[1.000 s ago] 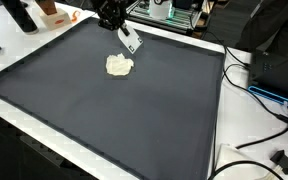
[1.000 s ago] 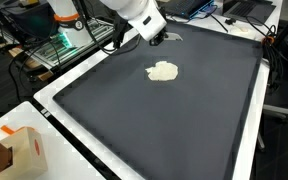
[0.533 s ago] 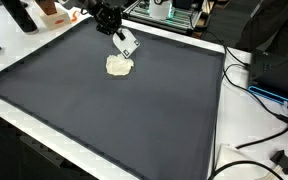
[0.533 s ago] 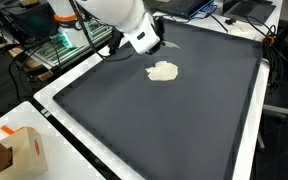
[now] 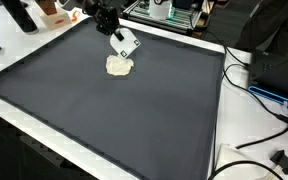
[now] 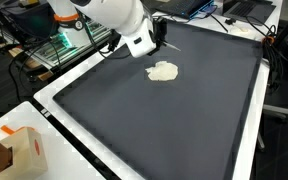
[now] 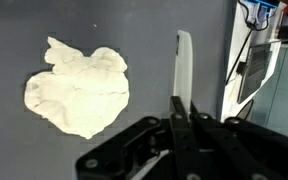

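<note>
Plainly, the biggest hazard is the dark mat [image 5: 134, 110] that covers most of the surface [image 6: 62, 124]. If the tips drop too low or scrape along it, they could catch and ruck it up, shifting everything on it. The Panda arm [image 6: 99, 12] comes in from the far edge and leans steeply downward, with the wrist tilted so the tool slants toward the mat rather than pointing straight down. The flattened piece of pale dough [image 5: 119, 66] [image 6: 163, 71] [image 7: 79, 85] lies loose on the far part of the mat, well inside its border. Being soft, it would probably slide or bunch under a sideways nudge instead of being gripped. The end effector [image 5: 127, 43] [image 6: 141, 44] hangs well above the mat beside the dough's far side, apart from it. In the wrist view its black fingers [image 7: 184, 70] look closed on a thin white scraper.
</note>
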